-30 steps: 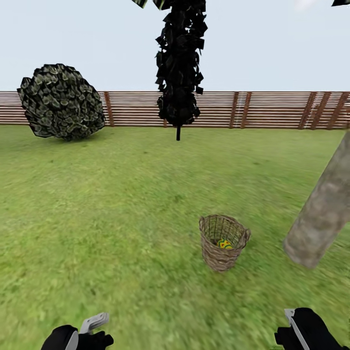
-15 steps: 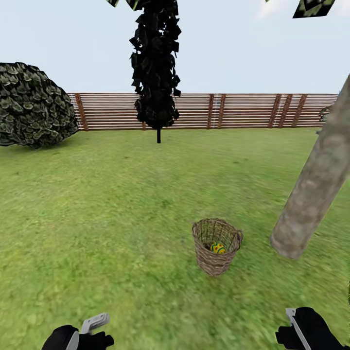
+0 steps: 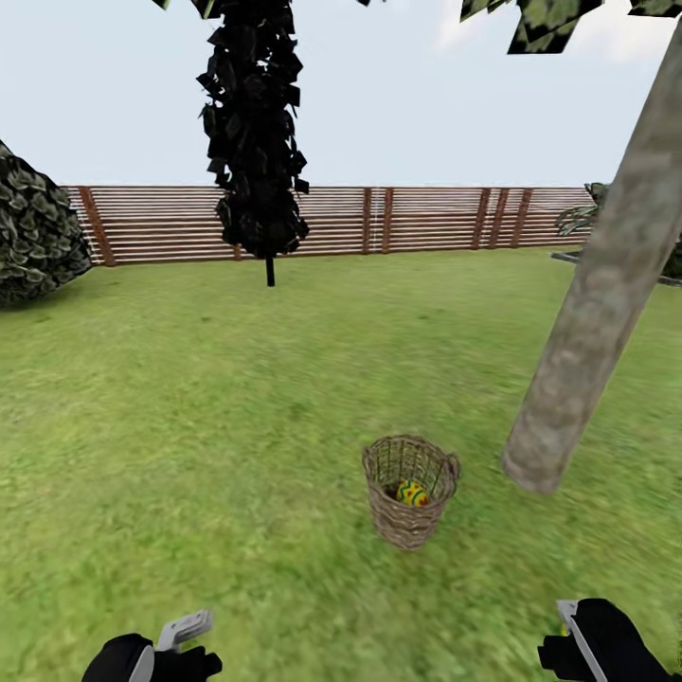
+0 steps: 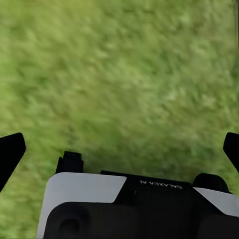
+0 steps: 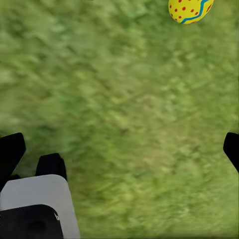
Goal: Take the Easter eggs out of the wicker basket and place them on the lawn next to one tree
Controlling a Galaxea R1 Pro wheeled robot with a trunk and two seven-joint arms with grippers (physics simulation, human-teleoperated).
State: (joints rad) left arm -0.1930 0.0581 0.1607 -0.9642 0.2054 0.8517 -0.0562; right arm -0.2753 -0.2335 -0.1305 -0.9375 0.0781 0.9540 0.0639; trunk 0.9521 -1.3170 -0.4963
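Lawn [image 3: 189, 426], basket [image 3: 409, 493] w/ egg [image 3: 412, 493] ahead, apart from spread fingers [image 4: 11, 152]

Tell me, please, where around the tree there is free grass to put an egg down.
Bare lawn lies between the wicker basket and the tree trunk's base, and in front of the trunk toward the robot. One egg already lies on grass in the right wrist view. The basket, holding an egg, is the only crowded spot.

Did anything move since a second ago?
Only the camera turned right: bush, cypress and fence slid left, and more tree trunk shows. The wicker basket stays on the lawn with an egg inside. Nothing grabbed or dropped.
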